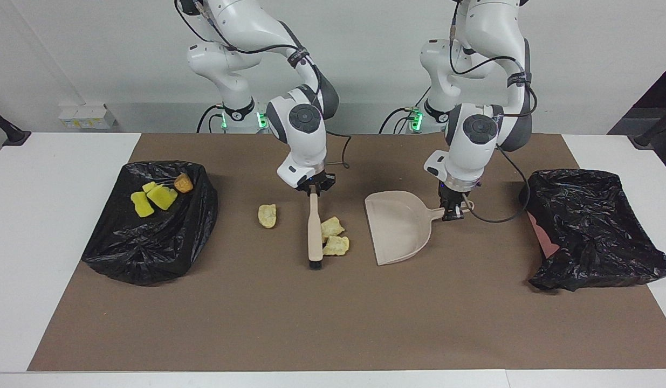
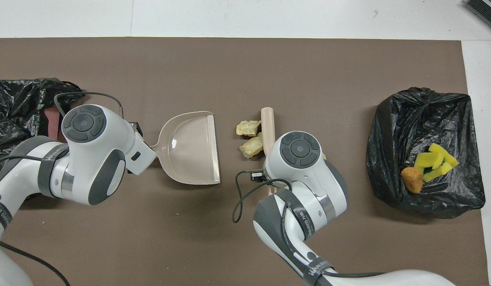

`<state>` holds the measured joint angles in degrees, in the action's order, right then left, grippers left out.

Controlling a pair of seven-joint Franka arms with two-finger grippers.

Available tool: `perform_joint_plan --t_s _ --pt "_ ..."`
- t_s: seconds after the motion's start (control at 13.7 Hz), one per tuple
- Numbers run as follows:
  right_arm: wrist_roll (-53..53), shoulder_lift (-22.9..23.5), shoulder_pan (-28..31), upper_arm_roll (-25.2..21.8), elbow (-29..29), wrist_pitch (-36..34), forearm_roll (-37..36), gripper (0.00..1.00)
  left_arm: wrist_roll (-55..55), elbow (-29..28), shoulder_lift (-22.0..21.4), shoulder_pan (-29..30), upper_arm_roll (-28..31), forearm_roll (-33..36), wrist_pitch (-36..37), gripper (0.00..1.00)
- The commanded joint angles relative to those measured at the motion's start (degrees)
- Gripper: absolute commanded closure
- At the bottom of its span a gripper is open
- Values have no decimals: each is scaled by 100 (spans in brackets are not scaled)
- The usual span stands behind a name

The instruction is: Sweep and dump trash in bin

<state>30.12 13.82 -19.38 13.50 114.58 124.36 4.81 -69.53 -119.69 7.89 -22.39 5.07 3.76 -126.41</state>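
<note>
Now the right end effector [image 1: 314, 189] grips the brush [image 1: 314, 231] by its handle, two pale beige pieces [image 1: 333, 236] touching the brush, on the dustpan's side. From overhead the arm hides the third piece [image 1: 267, 215]. The left end effector [image 1: 452, 211] clamps the dustpan [image 1: 400, 226] handle. Yellow sponge pieces [image 1: 153, 197] and an orange-brown lump [image 1: 183, 183] lie in the black-lined bin [image 1: 149, 253] (its mate [image 1: 597, 231] is partly cut off overhead) on the bench [image 1: 311, 323].

Both arms wear glossy white shells with dark grey bands at the joints. A round grey cap with a ring of small recesses marks the wrist of the left arm [image 1: 479, 129] and of the right arm [image 1: 303, 117]. Black cables loop along each, strapped by black bands with pale lettering. Green lights glow at both bases. Small black grippers end each arm.
</note>
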Motion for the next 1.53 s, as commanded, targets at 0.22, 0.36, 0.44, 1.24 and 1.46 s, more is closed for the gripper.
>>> perform_joint_plan --t_s 0.22,0.36,0.44,1.24,1.46 --pt "-732 341 -241 196 -181 720 1893 100 88 -292 -218 -73 64 177 -94 100" --pt "-1453 341 -320 197 -146 1211 3309 100 88 -292 -218 -55 64 177 -94 100" --pt "-1770 376 -338 197 -198 1509 3759 100 88 -292 -218 -55 64 177 -86 100" --pt "204 -466 -190 126 -102 311 1300 100 79 -283 -209 -37 64 177 -94 100" --pt "275 -757 92 118 -94 -883 392 100 88 -283 -209 -37 64 177 -94 100"
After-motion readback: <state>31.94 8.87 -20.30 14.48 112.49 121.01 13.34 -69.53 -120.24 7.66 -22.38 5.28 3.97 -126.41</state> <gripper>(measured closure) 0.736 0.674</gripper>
